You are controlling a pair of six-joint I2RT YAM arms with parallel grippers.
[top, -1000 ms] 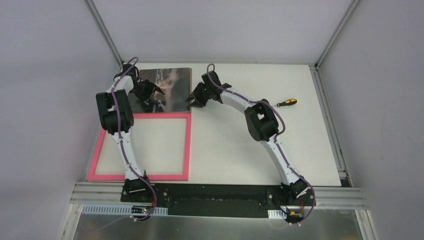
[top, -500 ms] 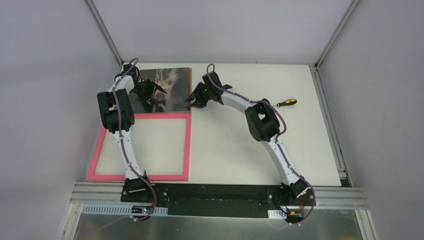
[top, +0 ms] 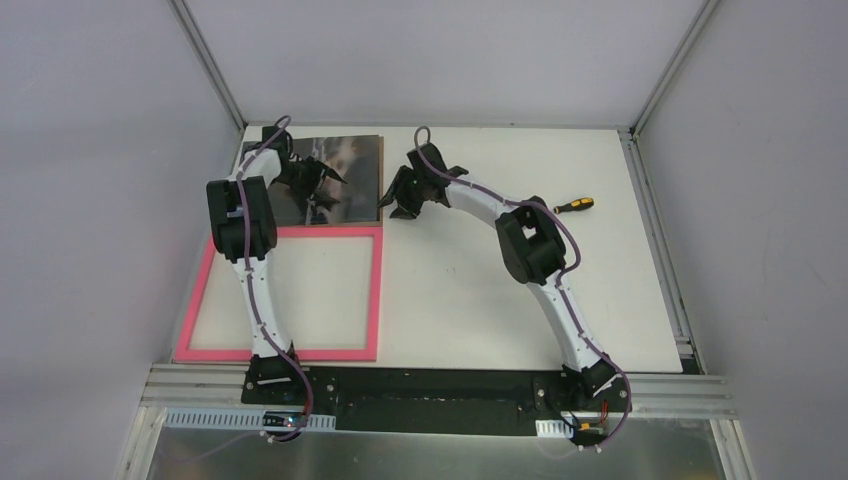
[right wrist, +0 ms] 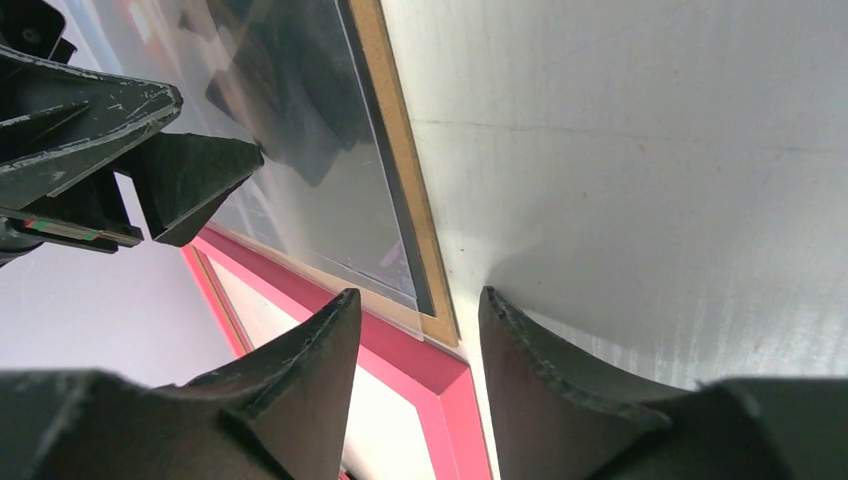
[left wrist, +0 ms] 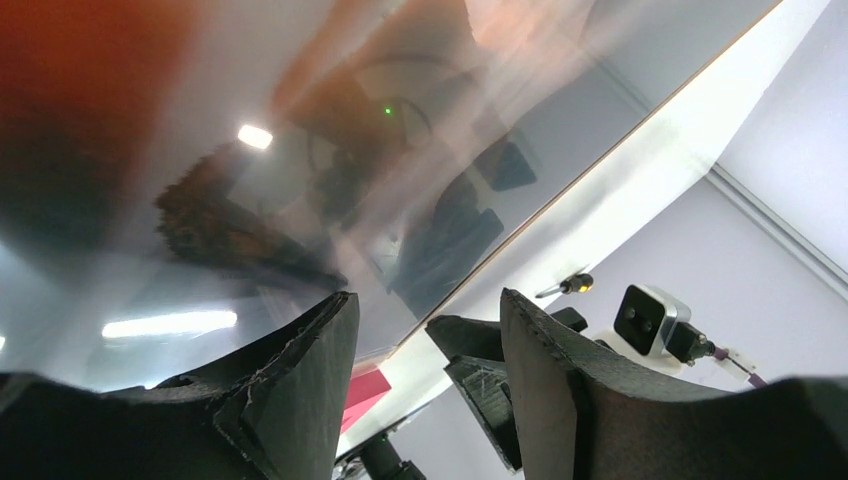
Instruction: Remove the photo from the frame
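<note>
One white counter [top: 480,300] carries a pink frame [top: 375,290] near-left. Photo [top: 355,180] lies outside it, near edge along the frame's far bar. Left claw [top: 318,185] is spread above the photo, right claw [top: 400,200] spread at its right edge. Screwdriver [top: 574,205] lies well apart, rightward.

Both pairs of fingers are black. Beyond the left gripper [left wrist: 428,300] jaws, the photo [left wrist: 250,120] shows glossy grey with rusty orange patches. Between the right gripper [right wrist: 418,295] jaws, its tan edge meets the bright pink frame [right wrist: 410,362].
</note>
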